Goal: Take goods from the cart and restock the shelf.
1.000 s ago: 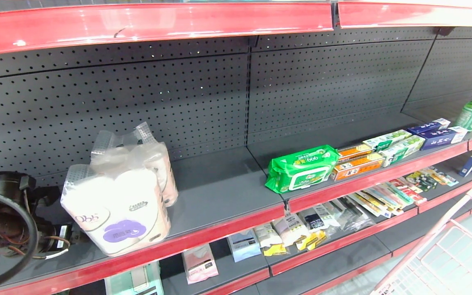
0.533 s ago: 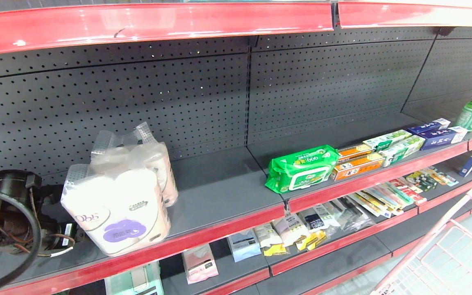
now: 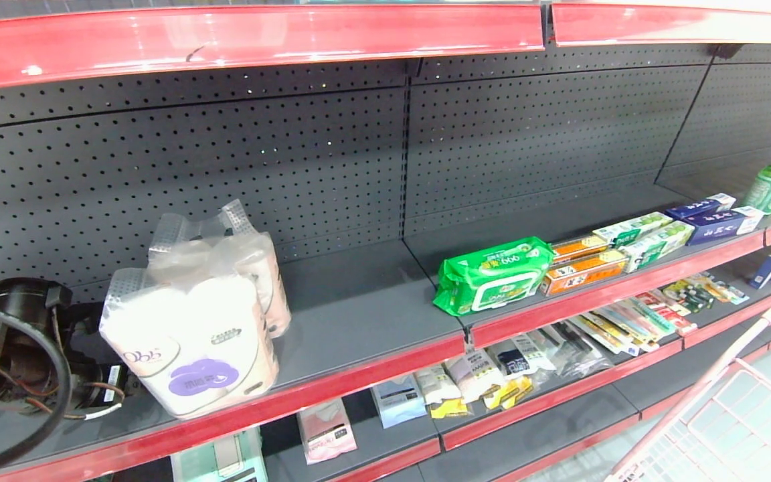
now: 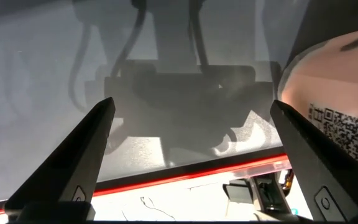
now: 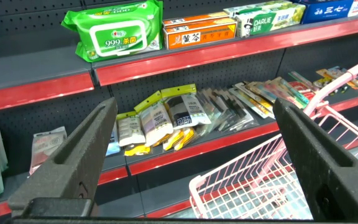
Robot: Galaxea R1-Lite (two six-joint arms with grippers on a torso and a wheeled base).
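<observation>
Low over the dark grey, red-lipped metal shelf (image 3: 359, 301), the left gripper (image 4: 191, 109) hangs spread wide, just beside the plastic-wrapped pack of white toilet rolls (image 3: 191, 335). Light, soft and slick-filmed, the pack probably wants a broad squeeze across its body. The right gripper (image 5: 194, 118), equally splayed, faces the pink wire cart (image 5: 260, 180).
</observation>
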